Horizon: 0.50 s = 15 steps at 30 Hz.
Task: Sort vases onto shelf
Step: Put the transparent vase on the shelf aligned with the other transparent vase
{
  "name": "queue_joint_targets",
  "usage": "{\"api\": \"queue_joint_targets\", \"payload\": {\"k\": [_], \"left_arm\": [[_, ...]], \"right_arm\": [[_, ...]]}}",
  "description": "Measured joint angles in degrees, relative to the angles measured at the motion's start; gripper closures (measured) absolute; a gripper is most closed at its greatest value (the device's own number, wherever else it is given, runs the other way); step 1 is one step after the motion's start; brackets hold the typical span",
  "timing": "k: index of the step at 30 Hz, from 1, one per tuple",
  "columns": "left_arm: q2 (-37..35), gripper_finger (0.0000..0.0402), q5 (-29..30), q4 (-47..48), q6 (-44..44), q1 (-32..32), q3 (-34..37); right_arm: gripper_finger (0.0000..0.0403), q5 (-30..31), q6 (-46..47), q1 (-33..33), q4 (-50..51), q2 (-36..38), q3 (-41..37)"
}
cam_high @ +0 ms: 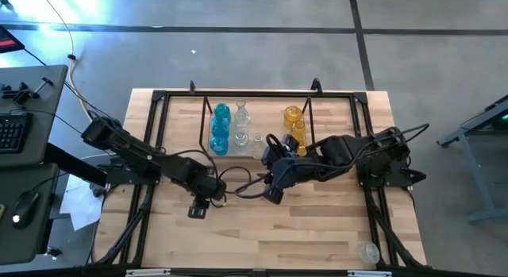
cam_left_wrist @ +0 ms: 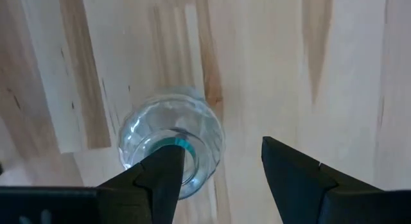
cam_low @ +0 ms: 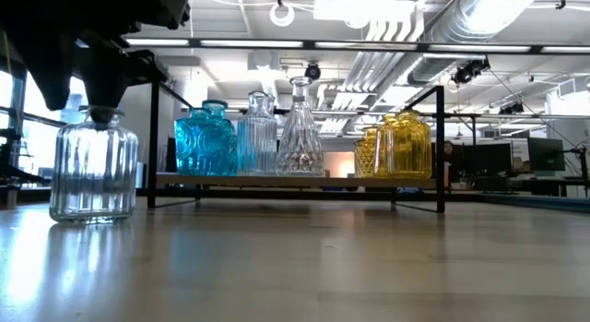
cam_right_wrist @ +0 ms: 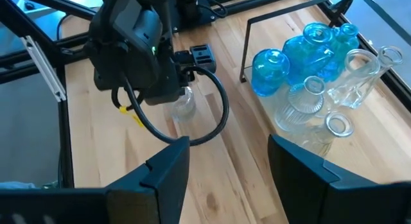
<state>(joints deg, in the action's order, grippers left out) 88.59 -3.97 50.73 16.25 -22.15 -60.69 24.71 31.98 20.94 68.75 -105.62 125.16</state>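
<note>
A clear ribbed jar stands upright on its base on the bare table, in front of the shelf's left end. My left gripper is open directly above the jar, with one finger over its mouth and the other out to the side. The black-rod shelf holds blue vases, clear vases and yellow vases standing on its wooden floor. My right gripper is open and empty above the table in front of the shelf. My left gripper comes at the clear jar from above, pointing down. One finger stands at the rim of the jar's mouth. I cannot tell whether it touches the glass. The jar rests on the table.
Another clear vase sits near the table's near right corner. A larger black frame edges the table. Cables loop between the two arms. The wooden tabletop nearer than the arms is bare except for that vase.
</note>
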Motion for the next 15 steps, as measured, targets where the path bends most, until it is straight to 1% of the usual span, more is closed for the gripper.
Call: {"api": "queue_joint_targets", "payload": {"k": [3, 10, 12, 15], "left_arm": [[0.5, 0.0202, 0.0, -2.7, 0.0, 0.0, 0.0], [0.6, 0.0203, -0.5, -4.4, 0.1, 0.8, 0.6], [0.4, 0.0212, -0.5, -5.5, 0.9, 1.0, 1.5], [0.2, 0.024, -0.8, -5.9, 1.9, 1.2, 2.6]], "right_arm": [[0.021, 0.1, 0.7, 0.4, 0.0, 0.0, 0.0], [0.021, 1.3, 1.7, 1.4, 0.0, 0.0, 0.0], [0.021, 1.7, 2.1, 1.7, 0.0, 0.0, 0.0], [0.021, 1.8, 2.6, 2.2, 0.0, 0.0, 0.0]]}}
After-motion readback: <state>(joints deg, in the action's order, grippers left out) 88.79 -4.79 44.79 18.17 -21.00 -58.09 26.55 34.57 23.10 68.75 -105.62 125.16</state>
